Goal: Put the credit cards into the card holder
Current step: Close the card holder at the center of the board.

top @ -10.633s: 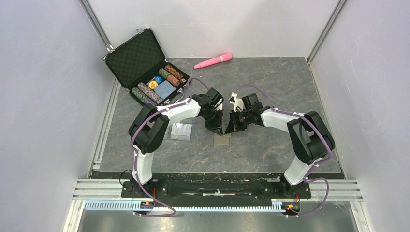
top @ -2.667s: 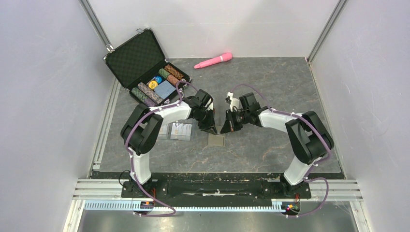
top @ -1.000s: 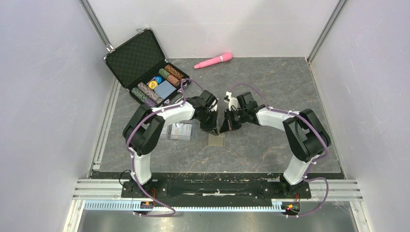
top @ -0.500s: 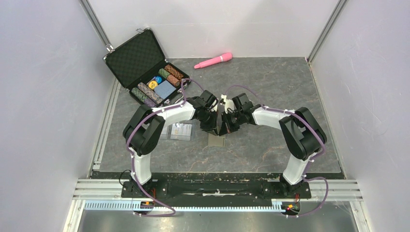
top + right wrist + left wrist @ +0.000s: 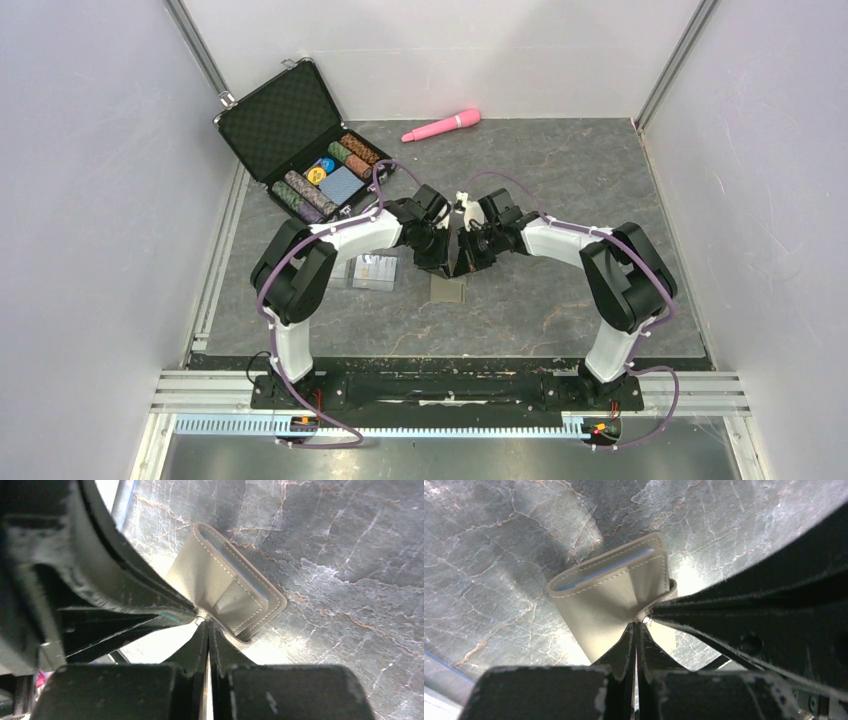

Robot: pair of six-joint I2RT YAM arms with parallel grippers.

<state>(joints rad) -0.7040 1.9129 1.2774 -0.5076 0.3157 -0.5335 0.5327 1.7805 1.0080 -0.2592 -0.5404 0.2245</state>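
The khaki card holder (image 5: 611,592) lies on the grey marbled table (image 5: 560,200) just below the middle of the overhead view. Its light-blue lining shows along the open end, and one flap is raised off the surface. The left gripper (image 5: 636,627) and the right gripper (image 5: 205,625) meet tip to tip at the raised edge, each with its fingers pressed together so that only a thin slit shows. The flap appears caught where they meet, though I cannot tell which pair has it. The credit cards (image 5: 372,270) lie flat just left of the holder, apart from it. At the upper left an open black case (image 5: 285,120) holds rows of poker chips (image 5: 300,192). A pink wand-shaped item (image 5: 441,125) lies at top centre.
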